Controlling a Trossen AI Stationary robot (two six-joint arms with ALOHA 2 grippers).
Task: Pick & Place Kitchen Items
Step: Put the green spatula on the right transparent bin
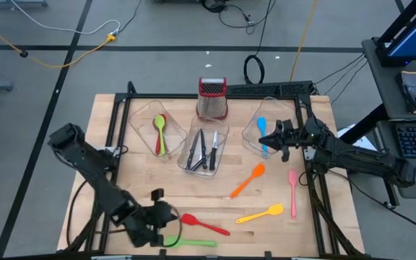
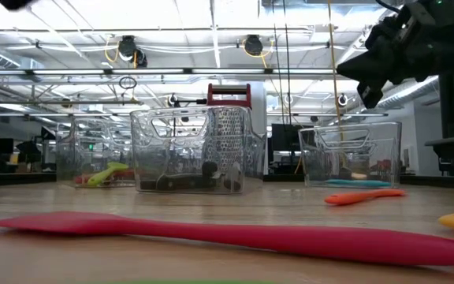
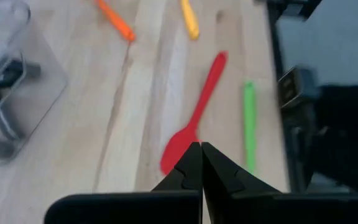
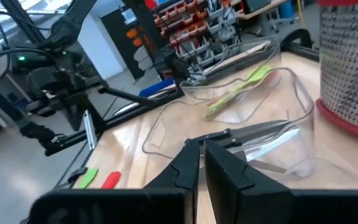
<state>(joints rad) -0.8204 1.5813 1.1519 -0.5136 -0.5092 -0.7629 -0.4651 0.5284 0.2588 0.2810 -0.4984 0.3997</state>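
My left gripper (image 1: 172, 215) (image 3: 201, 155) hangs shut and empty near the table's front edge, above the wide end of a red spatula (image 1: 205, 224) (image 3: 194, 115) that lies flat on the wood. A green utensil (image 1: 191, 243) (image 3: 248, 121) lies beside it, closer to the front edge. My right gripper (image 1: 263, 139) (image 4: 202, 152) is shut and empty, raised over the right clear tub (image 1: 251, 123), which holds a blue spatula (image 1: 261, 128). Orange (image 1: 248, 180), yellow (image 1: 260, 214) and pink (image 1: 292, 193) utensils lie loose on the table's right half.
The left tub (image 1: 144, 119) holds a red and a green spoon (image 1: 160, 134). The middle tub (image 1: 222, 148) holds black-handled knives (image 1: 202, 150). A steel grater with a red top (image 1: 212, 99) stands behind them. A black frame (image 1: 118, 137) borders the table. Bare wood lies between tubs and loose utensils.
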